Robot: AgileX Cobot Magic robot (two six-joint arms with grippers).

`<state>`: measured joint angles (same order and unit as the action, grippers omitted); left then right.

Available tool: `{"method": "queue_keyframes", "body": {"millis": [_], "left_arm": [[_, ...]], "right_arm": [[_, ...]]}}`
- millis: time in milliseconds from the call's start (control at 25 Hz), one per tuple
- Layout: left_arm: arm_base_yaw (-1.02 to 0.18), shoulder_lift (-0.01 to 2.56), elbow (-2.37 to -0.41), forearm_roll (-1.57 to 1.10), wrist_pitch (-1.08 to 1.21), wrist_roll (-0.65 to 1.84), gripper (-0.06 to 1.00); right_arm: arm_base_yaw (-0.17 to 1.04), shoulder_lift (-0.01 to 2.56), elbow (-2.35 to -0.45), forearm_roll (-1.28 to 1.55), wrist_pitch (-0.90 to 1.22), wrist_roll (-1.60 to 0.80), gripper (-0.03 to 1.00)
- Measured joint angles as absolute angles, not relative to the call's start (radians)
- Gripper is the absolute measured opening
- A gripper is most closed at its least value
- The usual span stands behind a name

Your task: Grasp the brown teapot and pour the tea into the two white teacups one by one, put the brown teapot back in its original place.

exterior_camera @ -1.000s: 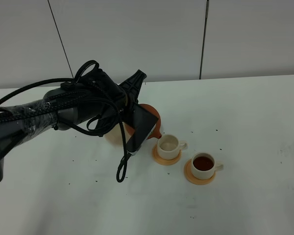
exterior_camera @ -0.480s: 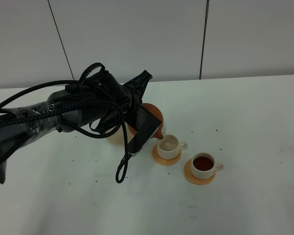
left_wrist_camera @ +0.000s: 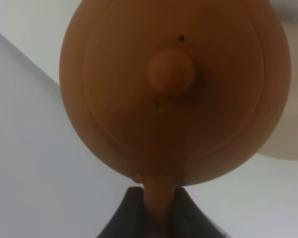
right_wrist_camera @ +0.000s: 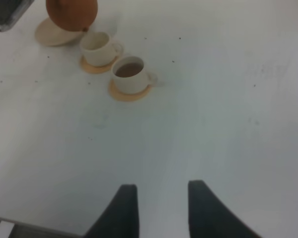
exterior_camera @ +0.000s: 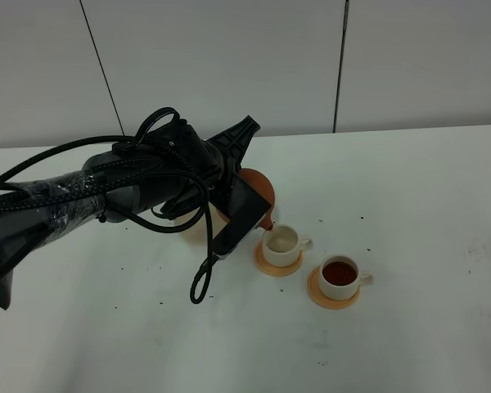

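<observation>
**Teapot tipped at the nearer cup**

The left pincer (left_wrist_camera: 156, 214) is clenched on the loop handle of the teapot (exterior_camera: 255, 190), holding it off the surface (exterior_camera: 409, 205) and tilted. Its spout points down, just beside the rim of the nearer cup (exterior_camera: 281, 242). Inside, that cup looks pale; I cannot tell whether tea is running. The farther cup (exterior_camera: 340, 275) holds dark tea. Each cup sits on an orange coaster (exterior_camera: 334, 300). The cream saucer (right_wrist_camera: 48, 34) lies partly under the raised teapot. The right pincer (right_wrist_camera: 161, 208) hangs released, well apart from the cups, grasping nothing.
</observation>
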<state>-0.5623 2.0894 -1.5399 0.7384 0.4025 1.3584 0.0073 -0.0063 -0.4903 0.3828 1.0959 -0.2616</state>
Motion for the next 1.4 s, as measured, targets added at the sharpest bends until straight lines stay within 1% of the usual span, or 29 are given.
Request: {"method": "queue_keyframes", "body": {"millis": [1400], "left_arm": [[-0.572, 2.089, -1.540, 0.842, 0.332, 1.436, 0.17]], "right_arm": [[0.007, -0.006, -0.490, 0.383, 1.096, -0.262, 0.24]]}}
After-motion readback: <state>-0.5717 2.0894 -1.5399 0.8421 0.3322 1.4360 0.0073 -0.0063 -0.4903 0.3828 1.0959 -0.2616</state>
